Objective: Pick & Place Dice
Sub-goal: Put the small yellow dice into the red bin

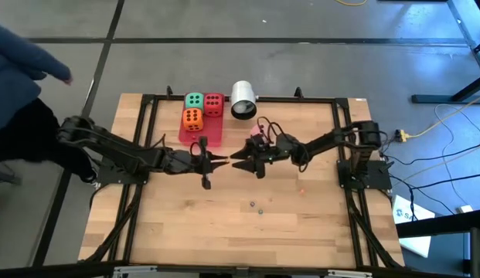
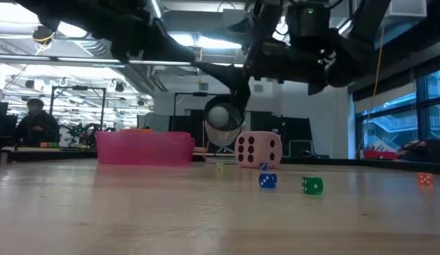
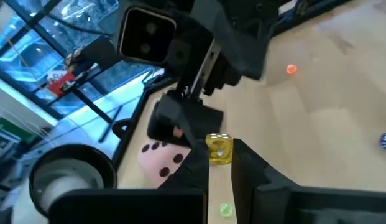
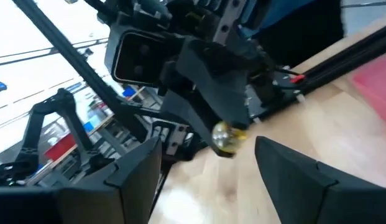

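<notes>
A pink tray [image 1: 201,131] at the table's far middle carries the green die [image 1: 194,100], the red die [image 1: 213,103] and the orange die [image 1: 192,118]. The pink die [image 2: 258,150] rests on the wood under my right arm, beside a white cylinder [image 1: 243,100]. At the table's middle my left gripper [image 1: 221,161] is shut on a tiny yellow cube with pips [image 3: 219,148]. My right gripper [image 1: 237,160] faces it tip to tip, open, its fingers [image 4: 140,171] standing apart before the yellow cube [image 4: 227,137] without touching it. My left gripper pinches the tiny yellow cube by two opposite faces [image 3: 212,151] between its two fingers, at their free ends. The fingers run about level, pointing toward the table's right. The cube is lifted clear of the table.
Tiny loose cubes lie on the wood: blue [image 2: 268,181], green [image 2: 312,185] and orange [image 2: 424,179]. A black frame [image 1: 147,104] rims the table. A person's blue sleeve [image 1: 23,62] shows beyond the far left corner. Bare wood lies toward the near edge.
</notes>
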Controlling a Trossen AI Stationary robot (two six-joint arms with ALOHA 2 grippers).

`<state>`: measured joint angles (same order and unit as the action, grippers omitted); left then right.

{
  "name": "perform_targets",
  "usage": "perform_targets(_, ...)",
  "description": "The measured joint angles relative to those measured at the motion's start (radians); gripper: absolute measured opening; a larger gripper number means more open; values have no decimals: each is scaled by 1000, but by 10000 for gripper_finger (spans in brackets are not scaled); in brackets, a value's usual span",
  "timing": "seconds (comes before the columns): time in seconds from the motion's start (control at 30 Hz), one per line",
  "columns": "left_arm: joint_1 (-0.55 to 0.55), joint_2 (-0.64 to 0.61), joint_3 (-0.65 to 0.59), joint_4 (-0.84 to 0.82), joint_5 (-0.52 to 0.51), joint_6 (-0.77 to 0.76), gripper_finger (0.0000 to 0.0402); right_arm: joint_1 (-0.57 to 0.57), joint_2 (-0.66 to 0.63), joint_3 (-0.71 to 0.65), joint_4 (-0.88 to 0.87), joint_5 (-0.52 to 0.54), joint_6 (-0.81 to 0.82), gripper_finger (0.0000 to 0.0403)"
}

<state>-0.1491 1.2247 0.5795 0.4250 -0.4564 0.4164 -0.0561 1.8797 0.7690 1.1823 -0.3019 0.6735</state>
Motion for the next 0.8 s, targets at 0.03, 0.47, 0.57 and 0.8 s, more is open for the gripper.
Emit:
perform_targets(0.03, 0, 8, 8, 0, -1, 12, 15, -3, 5, 8, -1, -6, 0, 261)
perform_targets(0.47, 0, 31, 38, -8, -47, 60, 15, -11, 10, 20, 8, -42, -5, 261)
perform_targets(0.57, 0, 31, 38, -7, -46, 60, 15, -11, 11, 20, 14, -55, -7, 259)
perform_targets(0.8, 0, 30, 38, -6, -45, 59, 15, -10, 11, 20, 12, -58, -17, 215)
